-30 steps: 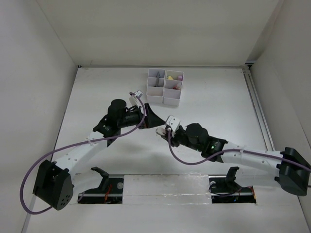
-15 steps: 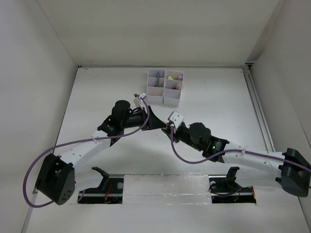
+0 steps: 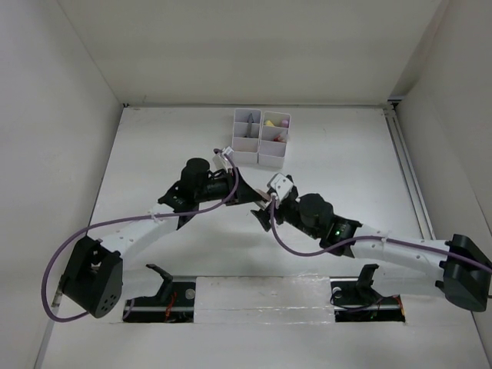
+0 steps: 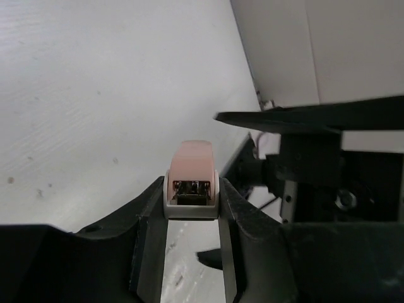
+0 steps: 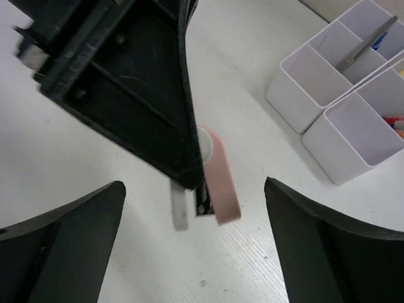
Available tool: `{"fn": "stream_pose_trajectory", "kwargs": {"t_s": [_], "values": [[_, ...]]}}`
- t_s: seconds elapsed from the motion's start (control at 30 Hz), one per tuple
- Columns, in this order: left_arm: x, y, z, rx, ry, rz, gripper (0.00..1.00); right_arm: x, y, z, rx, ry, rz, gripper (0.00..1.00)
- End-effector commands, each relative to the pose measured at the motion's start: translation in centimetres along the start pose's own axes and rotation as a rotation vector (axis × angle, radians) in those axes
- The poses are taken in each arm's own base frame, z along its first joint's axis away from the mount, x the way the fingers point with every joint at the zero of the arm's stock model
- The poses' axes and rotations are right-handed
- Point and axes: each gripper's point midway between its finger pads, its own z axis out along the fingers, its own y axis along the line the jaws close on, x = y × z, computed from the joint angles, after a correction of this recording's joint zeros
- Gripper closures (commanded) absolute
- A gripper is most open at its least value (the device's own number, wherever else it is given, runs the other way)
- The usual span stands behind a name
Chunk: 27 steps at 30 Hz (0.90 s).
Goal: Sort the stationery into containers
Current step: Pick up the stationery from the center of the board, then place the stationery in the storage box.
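left gripper [image 4: 190, 197] clamps a small pink-and-white plastic piece [image 4: 190, 170], right gripper [image 5: 194, 189] gapes wide beside it: looks like a handover, needing a clean close before the white divided tray [image 5: 287, 101].

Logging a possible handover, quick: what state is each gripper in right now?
Left gripper: closed on a small pink item.
Right gripper: open, holding nothing.
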Motion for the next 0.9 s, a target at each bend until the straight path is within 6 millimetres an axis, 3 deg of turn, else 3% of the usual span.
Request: {"fn": "stream_pose_trajectory", "kwargs": {"t_s": [0.0,0.07,0.1,0.13,0.17,0.2,0.23,0.27,0.3,0.33,0.37,0.4,0.43,0.47,0.5,0.73,0.87], "values": [[-4.6,0.9,0.1,-0.137,-0.17,0.064,1.0,-4.3,-2.2,-0.9,0.12,-0.139,0.132,0.0],[-6.7,1.2,0.2,-0.2,-0.225,0.083,1.0,-3.9,-5.4,-2.6,0.312,-0.138,0.228,0.0],[-8.1,2.0,0.2,-0.262,-0.276,0.087,1.0,-2.7,-6.5,-3.6,0.388,-0.095,0.258,0.0],[-8.6,3.4,1.0,-0.314,-0.27,0.083,1.0,-1.8,-8.9,-5.2,0.549,-0.078,0.303,0.0],[-10.3,2.9,1.3,-0.332,-0.291,0.085,1.0,-0.9,-9.7,-6.2,0.61,-0.066,0.346,0.0],[-11.1,3.4,1.8,-0.363,-0.301,0.079,1.0,-1.5,-10.3,-7.5,0.645,-0.1,0.414,0.0],[-11.7,5.5,2.8,-0.433,-0.308,0.061,1.0,-0.8,-10.8,-8.4,0.673,-0.076,0.411,0.0],[-12.4,6.0,3.2,-0.457,-0.317,0.049,1.0,-0.9,-11.2,-9.1,0.692,-0.078,0.411,0.0],[-14.4,5.1,3.8,-0.451,-0.356,0.061,1.0,-1.5,-11.6,-10.3,0.702,-0.106,0.44,0.0],[-15.1,5.7,4.1,-0.48,-0.37,0.058,1.0,-1.0,-11.7,-11.1,0.718,-0.087,0.459,0.0],[-15.0,7.6,5.4,-0.525,-0.345,0.029,1.0,-0.8,-12.1,-11.9,0.746,-0.085,0.471,0.0],[-16.6,6.8,5.9,-0.525,-0.358,0.032,1.0,-1.5,-12.4,-12.6,0.755,-0.102,0.496,0.0],[-17.0,7.0,6.5,-0.533,-0.35,0.028,1.0,-1.7,-12.5,-13.4,0.754,-0.118,0.529,0.0],[-16.8,8.7,7.4,-0.575,-0.335,-0.007,1.0,-1.5,-12.7,-14.1,0.768,-0.102,0.525,0.0],[-17.9,8.0,7.9,-0.564,-0.346,-0.002,1.0,-1.3,-12.7,-14.5,0.769,-0.099,0.529,0.0],[-17.8,6.1,10.7,-0.495,-0.315,0.015,1.0,-1.6,-13.1,-16.4,0.765,-0.123,0.552,0.0],[-17.9,5.5,11.1,-0.47,-0.282,0.096,1.0,-1.5,-13.0,-16.5,0.755,-0.117,0.543,0.0]]}}
